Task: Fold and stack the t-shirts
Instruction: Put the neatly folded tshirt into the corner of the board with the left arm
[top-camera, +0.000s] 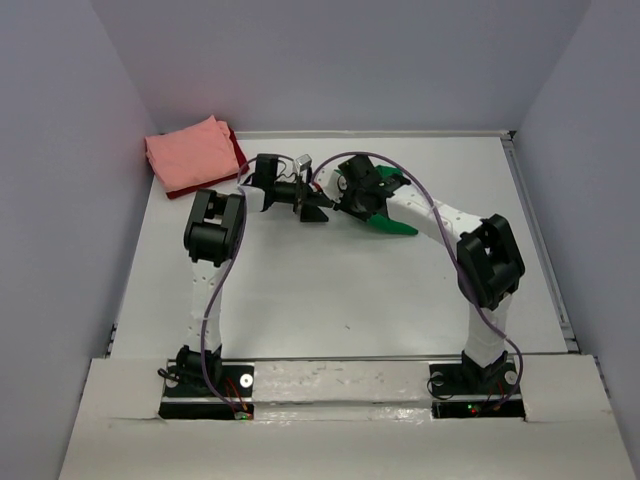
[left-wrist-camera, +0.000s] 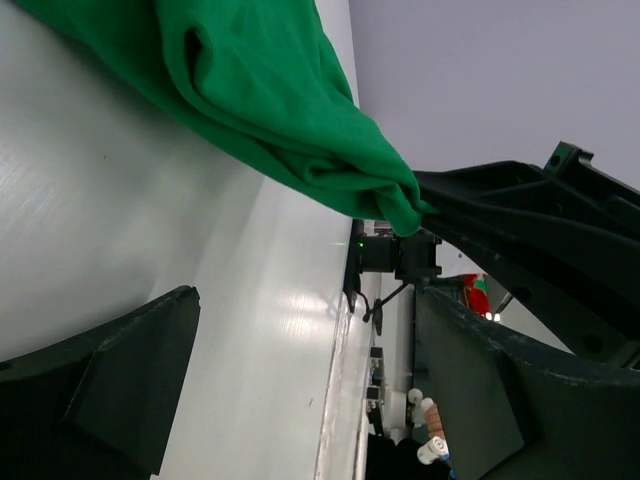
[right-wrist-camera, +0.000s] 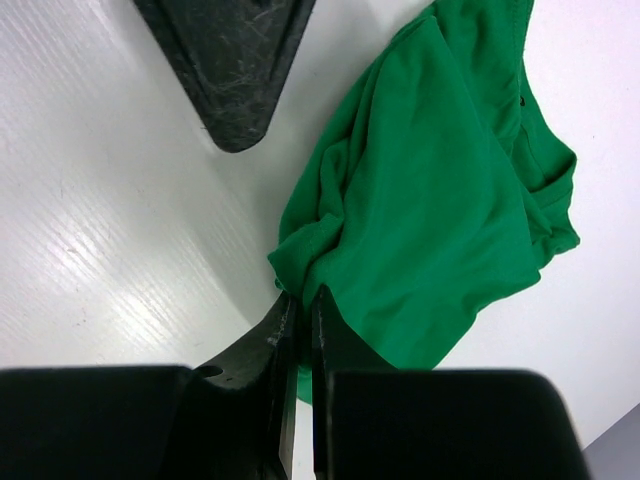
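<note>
A bright green t-shirt (right-wrist-camera: 430, 200) lies bunched on the white table, its corner pinched between the shut jaws of my right gripper (right-wrist-camera: 300, 300). From above, the green t-shirt (top-camera: 388, 218) shows only partly under the right gripper (top-camera: 347, 203). My left gripper (top-camera: 318, 208) faces it from the left, open and holding nothing; one of its fingers (right-wrist-camera: 225, 60) shows in the right wrist view. The left wrist view has the green cloth (left-wrist-camera: 260, 90) hanging from the right gripper's fingertips (left-wrist-camera: 432, 205). A folded salmon pink t-shirt (top-camera: 190, 157) rests on a dark red one (top-camera: 239, 152) at the back left.
The white table (top-camera: 330, 290) has a raised rim along its right side (top-camera: 540, 240) and far edge. Grey walls close in on the left, back and right. Both arm bases (top-camera: 205, 385) sit at the near edge, with purple cables looping along the arms.
</note>
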